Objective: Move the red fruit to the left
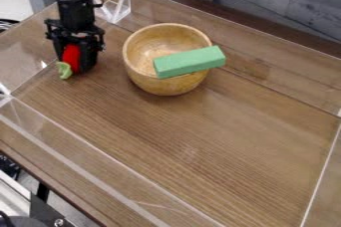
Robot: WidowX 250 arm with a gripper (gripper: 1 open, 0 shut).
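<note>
My hand sits low on the bench, far left, fingers around the red fruit; it's partly hidden, so I can't tell whether they're pinching. Its red body and green stem peek out clearly.

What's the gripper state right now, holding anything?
Gripper: down at the table around the red fruit; whether the jaws are closed on it or it has been let go cannot be told.

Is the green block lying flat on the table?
No, the green block rests across the rim of the wooden bowl, not on the table.
</note>
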